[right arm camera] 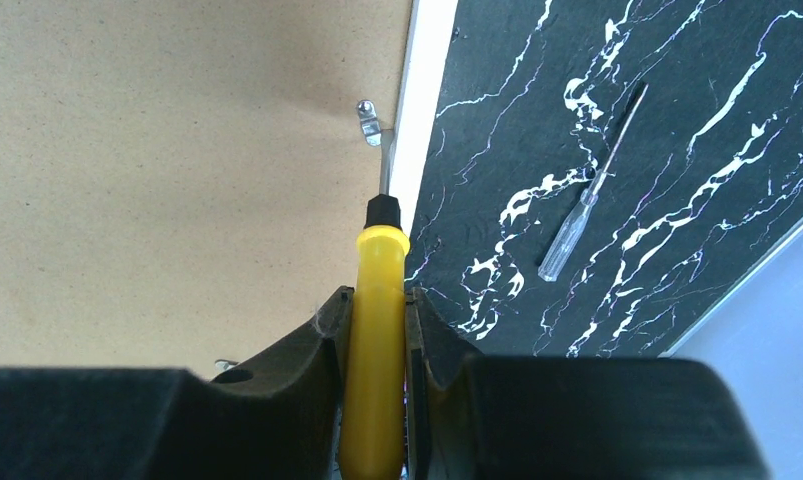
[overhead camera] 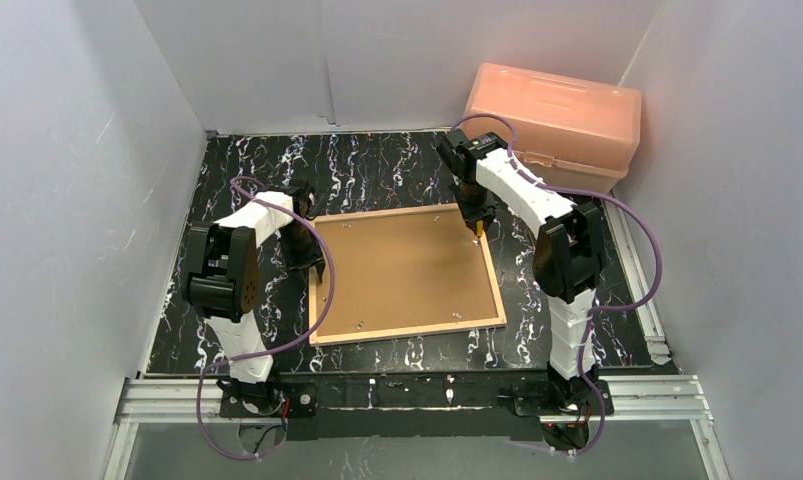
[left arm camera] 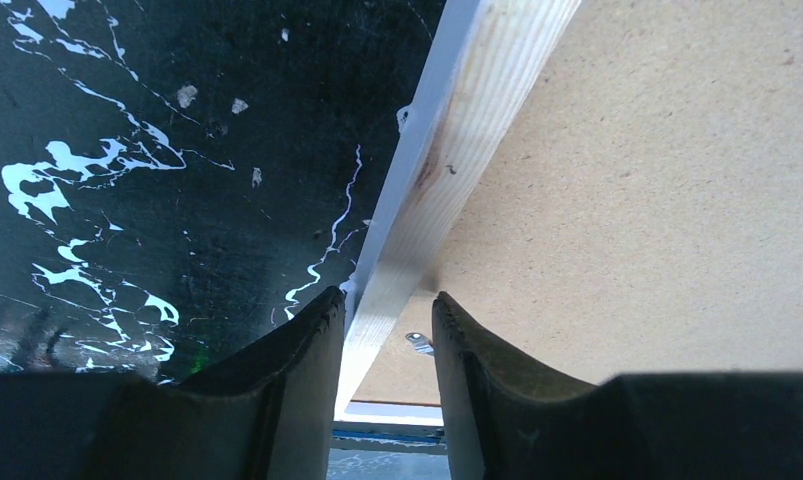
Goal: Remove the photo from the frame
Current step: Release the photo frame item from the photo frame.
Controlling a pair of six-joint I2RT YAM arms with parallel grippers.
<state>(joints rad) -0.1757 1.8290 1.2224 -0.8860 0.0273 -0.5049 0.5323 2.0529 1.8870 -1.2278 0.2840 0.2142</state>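
**Frame back-up, photo hidden**

The frame [overhead camera: 407, 331] lies face down mid-table. Its brown backing board [overhead camera: 407, 265] covers the photo, so you cannot see it. Your left gripper [left arm camera: 387, 297] stands part-open astride the left wooden rail; pad contact is unclear. Your right gripper [right arm camera: 377, 292] is clamped on a yellow screwdriver [right arm camera: 377, 255], whose thin tip by a metal clip [right arm camera: 370, 120] is hard to make out. A clear-handled screwdriver [right arm camera: 577, 225] lies right of the frame.
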